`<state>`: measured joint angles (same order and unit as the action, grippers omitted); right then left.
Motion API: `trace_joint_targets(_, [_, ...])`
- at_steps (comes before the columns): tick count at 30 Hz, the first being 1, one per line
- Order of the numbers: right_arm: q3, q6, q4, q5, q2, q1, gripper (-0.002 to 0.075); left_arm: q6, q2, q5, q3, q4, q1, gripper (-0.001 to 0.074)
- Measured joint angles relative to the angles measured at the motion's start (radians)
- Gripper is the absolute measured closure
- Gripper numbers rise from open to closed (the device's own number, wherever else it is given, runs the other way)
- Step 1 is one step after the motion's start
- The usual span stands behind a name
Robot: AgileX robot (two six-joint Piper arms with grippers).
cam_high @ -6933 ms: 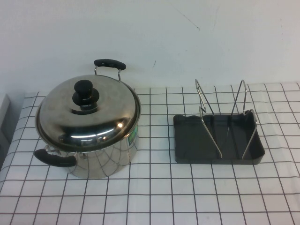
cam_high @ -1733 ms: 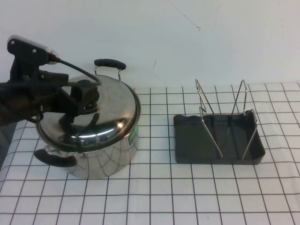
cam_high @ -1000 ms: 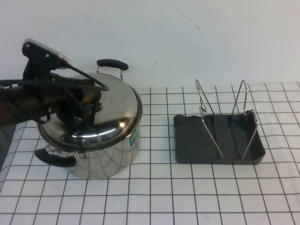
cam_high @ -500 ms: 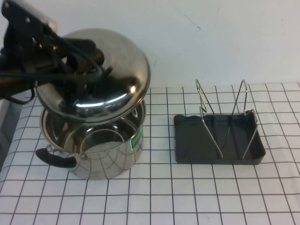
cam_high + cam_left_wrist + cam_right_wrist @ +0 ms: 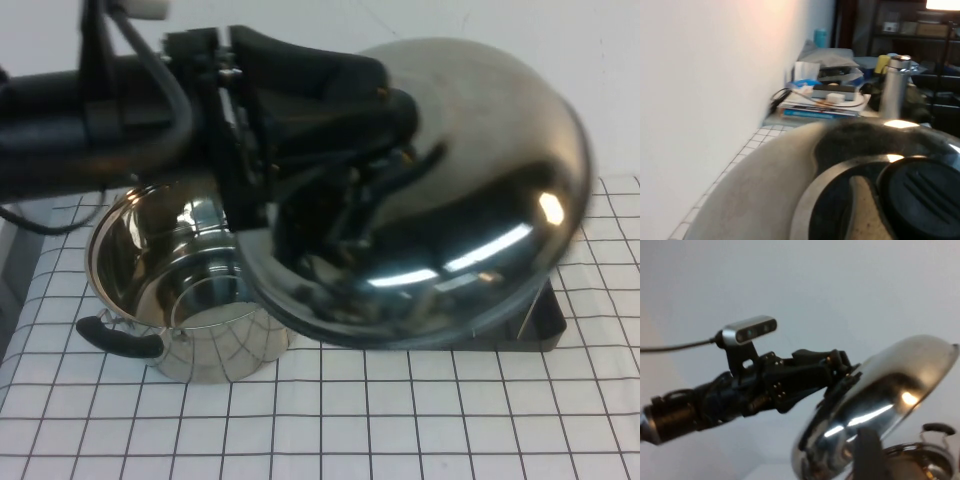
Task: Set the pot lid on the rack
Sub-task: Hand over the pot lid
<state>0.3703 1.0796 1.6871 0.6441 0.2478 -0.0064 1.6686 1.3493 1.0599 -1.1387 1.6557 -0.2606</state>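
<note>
The pot lid (image 5: 470,210), shiny domed steel, hangs tilted high above the table and fills the middle and right of the high view. My left gripper (image 5: 385,130) is shut on its black knob (image 5: 925,200), which the gripper hides in the high view. The lid covers nearly all of the rack; only a dark corner of its tray (image 5: 548,318) shows below the lid's rim, and the wire loops are hidden. My right gripper (image 5: 867,460) is out of the high view; its wrist view shows it facing the lid (image 5: 875,405) and left arm.
The open steel pot (image 5: 190,290) with black side handles stands on the checked cloth at the left, also in the right wrist view (image 5: 920,460). A white wall backs the table. Beyond the table's end lie stacked books (image 5: 815,107) and a steel flask (image 5: 892,85).
The left gripper has lifted the lid off the pot and carried it up and to the right, so it now hangs in front of the rack. The pot stays put, now open.
</note>
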Motion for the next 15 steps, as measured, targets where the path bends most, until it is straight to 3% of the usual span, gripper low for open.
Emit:
trace_joint_targets(3, [0.003, -0.177, 0.002, 0.003, 0.000, 0.000, 0.0230, 0.015, 0.000, -0.016, -0.020, -0.002, -0.088, 0.0400])
trace_joint_targets(5, [0.003, -0.278, 0.002, -0.001, 0.000, 0.000, 0.0159, 0.024, 0.000, -0.044, -0.036, -0.002, -0.143, 0.0400])
trace_joint_targets(10, [0.003, -0.390, 0.004, -0.001, 0.000, 0.000, 0.0119, 0.027, 0.000, -0.136, -0.070, -0.004, -0.274, 0.0400])
trace_joint_targets(15, [0.003, -0.403, 0.004, -0.004, 0.000, 0.000, 0.0118, 0.028, 0.000, -0.186, -0.090, -0.001, -0.338, 0.0400])
